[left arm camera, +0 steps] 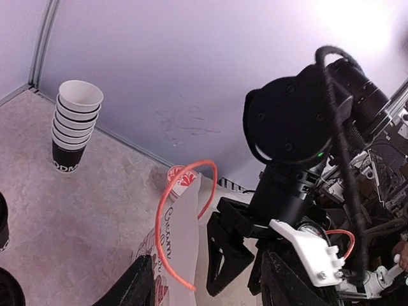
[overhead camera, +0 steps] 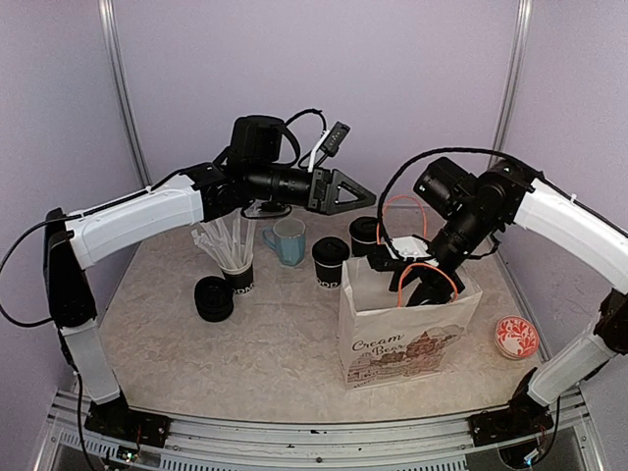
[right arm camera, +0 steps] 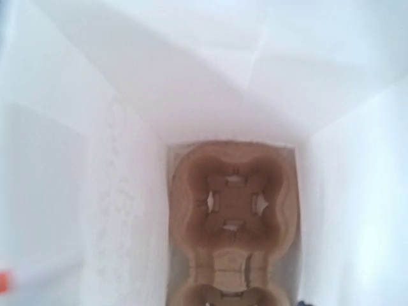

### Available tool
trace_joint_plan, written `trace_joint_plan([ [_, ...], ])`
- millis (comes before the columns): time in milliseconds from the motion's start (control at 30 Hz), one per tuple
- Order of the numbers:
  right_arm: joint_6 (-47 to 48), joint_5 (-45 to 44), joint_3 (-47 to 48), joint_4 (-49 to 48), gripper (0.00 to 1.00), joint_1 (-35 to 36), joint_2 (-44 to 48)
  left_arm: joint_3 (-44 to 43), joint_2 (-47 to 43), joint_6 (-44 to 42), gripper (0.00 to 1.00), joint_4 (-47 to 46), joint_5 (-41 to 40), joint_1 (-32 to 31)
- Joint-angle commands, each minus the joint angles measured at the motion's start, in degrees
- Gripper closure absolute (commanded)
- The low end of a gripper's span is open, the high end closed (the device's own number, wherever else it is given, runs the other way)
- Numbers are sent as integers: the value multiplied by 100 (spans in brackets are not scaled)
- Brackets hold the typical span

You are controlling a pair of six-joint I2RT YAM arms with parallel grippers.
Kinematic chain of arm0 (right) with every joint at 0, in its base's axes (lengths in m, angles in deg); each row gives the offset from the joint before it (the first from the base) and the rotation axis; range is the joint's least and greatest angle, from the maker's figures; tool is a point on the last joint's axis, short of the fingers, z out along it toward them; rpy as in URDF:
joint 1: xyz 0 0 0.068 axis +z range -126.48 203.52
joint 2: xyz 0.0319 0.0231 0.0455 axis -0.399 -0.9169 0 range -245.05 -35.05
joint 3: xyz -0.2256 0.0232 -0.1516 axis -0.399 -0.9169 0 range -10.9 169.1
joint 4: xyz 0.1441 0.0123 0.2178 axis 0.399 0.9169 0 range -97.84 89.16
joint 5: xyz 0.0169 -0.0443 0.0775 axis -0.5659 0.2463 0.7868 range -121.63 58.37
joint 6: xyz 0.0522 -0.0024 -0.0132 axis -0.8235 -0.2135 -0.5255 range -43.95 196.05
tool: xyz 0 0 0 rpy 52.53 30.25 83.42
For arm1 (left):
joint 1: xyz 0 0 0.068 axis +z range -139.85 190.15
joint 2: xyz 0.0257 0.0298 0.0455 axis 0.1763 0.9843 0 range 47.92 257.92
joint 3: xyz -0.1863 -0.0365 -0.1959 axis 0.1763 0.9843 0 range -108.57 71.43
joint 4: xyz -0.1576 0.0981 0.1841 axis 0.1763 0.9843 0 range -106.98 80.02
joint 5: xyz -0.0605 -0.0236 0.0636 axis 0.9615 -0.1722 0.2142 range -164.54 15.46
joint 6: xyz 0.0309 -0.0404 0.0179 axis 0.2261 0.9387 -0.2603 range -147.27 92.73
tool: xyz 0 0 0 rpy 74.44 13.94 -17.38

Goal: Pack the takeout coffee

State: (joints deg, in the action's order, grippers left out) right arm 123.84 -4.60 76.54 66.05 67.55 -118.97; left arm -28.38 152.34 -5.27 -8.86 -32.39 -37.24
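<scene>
Two lidded black takeout cups (overhead camera: pixel 330 261) (overhead camera: pixel 364 235) stand on the table behind the white paper bag (overhead camera: pixel 407 334). My left gripper (overhead camera: pixel 365 199) hovers open and empty above them; its fingers (left arm camera: pixel 137 285) frame the left wrist view. My right gripper (overhead camera: pixel 424 287) is at the bag's mouth, between the orange handles (overhead camera: pixel 429 280), and looks open and empty. It also shows in the left wrist view (left arm camera: pixel 239 261). The right wrist view looks down into the bag onto a brown cardboard cup carrier (right arm camera: pixel 233 204) lying on the bottom. No fingers show there.
A light blue mug (overhead camera: pixel 287 240), a black cup with white sticks (overhead camera: pixel 235 267) and a stack of black lids (overhead camera: pixel 214 298) stand at left. A red-and-white round thing (overhead camera: pixel 516 337) lies at right. A stack of empty cups (left arm camera: pixel 76 124) stands by the wall.
</scene>
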Motion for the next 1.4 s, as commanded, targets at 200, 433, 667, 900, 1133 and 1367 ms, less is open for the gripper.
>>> trace_joint_plan([
  [200, 721, 1160, 1229, 498, 39, -1192, 563, -975, 1093, 189, 53, -419, 548, -324],
  [433, 801, 1526, 1670, 495, 40, -1950, 606, -1165, 1384, 293, 73, -513, 589, -404],
  [667, 166, 1696, 1962, -215, 41, -2198, 556, -1237, 1011, 173, 83, -195, 803, -536],
  [900, -1374, 584, 1303, -2316, 35, -2714, 544, -992, 192, -716, 54, 876, -292, -409],
  [1133, -1940, 17, 729, -3136, 25, -3076, 482, -1218, 413, -905, 46, 1244, -1199, -214],
  [1367, -1948, -169, 425, -3301, 24, -3219, 595, -1534, 907, -1237, 47, 1254, -460, -404],
])
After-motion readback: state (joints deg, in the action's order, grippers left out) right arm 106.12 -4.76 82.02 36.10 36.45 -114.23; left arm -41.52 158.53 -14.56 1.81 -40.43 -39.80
